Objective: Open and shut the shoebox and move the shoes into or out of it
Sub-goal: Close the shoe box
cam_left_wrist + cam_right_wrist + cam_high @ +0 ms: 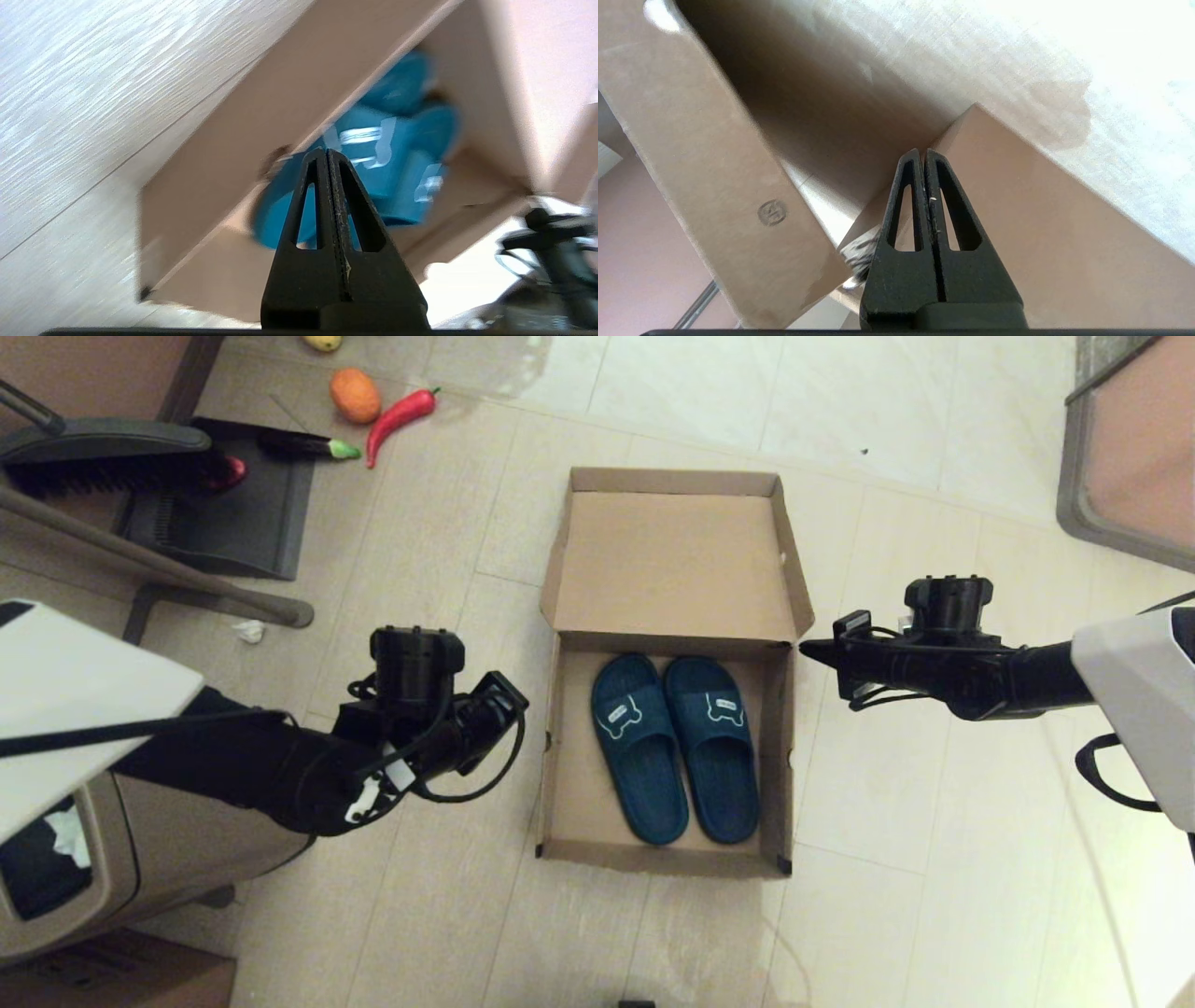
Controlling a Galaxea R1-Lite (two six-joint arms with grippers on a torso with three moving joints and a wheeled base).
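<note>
I am seeing the shoebox [667,616] standing open between both pincers, shoes [674,747] lying inside. Left gripper [327,154] and right gripper [808,651], tip just beside the hinge corner, are pinched together, holding nothing. Rubber slides look light and flexible; I'd be taking them by the strap.

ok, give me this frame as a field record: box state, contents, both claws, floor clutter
shoebox: on the tile floor, lid open and tilted back
shoes: teal slide slippers, side by side inside the box, toes toward the lid
left claw: shut, holding nothing, beside the box's left wall
right claw: shut, holding nothing, tip at the box's right wall near the lid hinge
clutter: red chili pepper, orange and eggplant on the floor at far left, by a dustpan
</note>
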